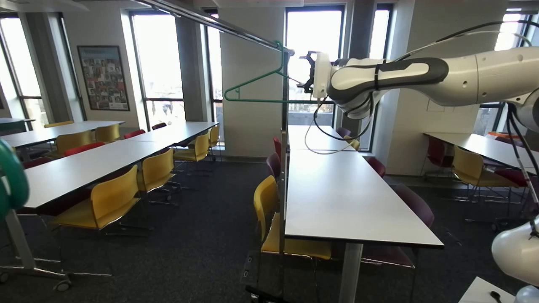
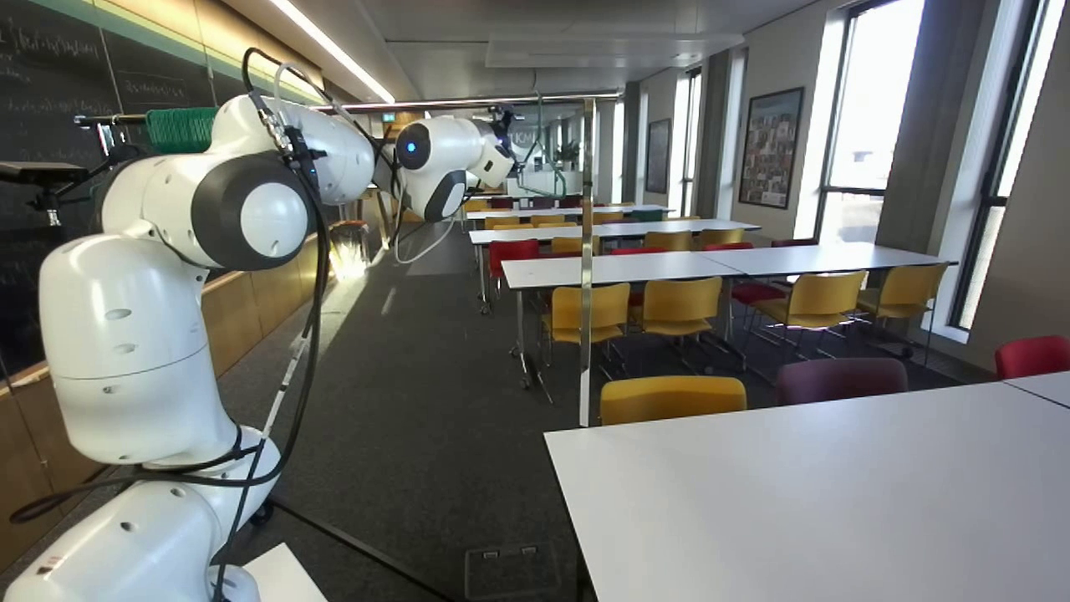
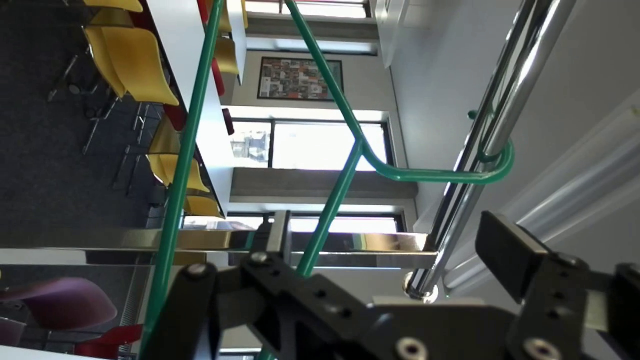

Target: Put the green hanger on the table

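The green hanger (image 1: 265, 101) hangs by its hook from a metal rail, with its long bottom bar level. It also shows in an exterior view (image 2: 562, 181) and in the wrist view (image 3: 430, 175). My gripper (image 1: 305, 71) is open, beside the hanger's shoulder and just below the rail's end. In the wrist view my gripper (image 3: 392, 245) has its fingers wide apart; one hanger shoulder passes behind the left finger. Whether it touches I cannot tell. The white-topped table (image 1: 353, 193) stands below the gripper; its top also shows in an exterior view (image 2: 819, 493).
The metal rail (image 1: 236, 29) ends near my gripper, held by an upright post (image 1: 285, 168) beside the table. A yellow chair (image 1: 267, 202) stands behind the post. More green hangers (image 2: 180, 127) hang bunched at the rail's other end. Other tables with yellow chairs stand beyond.
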Controlling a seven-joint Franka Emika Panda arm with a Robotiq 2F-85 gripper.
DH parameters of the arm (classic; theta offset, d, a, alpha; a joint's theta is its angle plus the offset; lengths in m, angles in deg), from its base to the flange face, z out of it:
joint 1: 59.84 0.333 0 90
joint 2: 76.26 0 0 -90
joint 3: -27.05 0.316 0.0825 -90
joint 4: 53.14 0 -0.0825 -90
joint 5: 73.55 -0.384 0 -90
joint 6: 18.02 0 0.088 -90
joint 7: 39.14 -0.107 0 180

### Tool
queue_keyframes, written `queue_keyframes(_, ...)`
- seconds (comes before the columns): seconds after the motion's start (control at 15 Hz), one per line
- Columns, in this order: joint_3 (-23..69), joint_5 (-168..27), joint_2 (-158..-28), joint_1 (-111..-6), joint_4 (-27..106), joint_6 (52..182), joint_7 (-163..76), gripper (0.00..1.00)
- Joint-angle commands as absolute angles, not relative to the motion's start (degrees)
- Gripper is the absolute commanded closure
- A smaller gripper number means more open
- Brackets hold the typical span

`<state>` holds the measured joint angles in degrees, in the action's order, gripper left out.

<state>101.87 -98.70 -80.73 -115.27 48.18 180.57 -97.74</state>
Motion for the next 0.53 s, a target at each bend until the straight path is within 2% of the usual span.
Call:
queue_keyframes(0.0,98.69,-98.66,-81.28,-112.79,47.22,180.57,-98.90,0.00)
queue_keyframes(0.47,87.14,-98.11,-84.54,-106.37,46.12,180.47,-95.20,0.00)
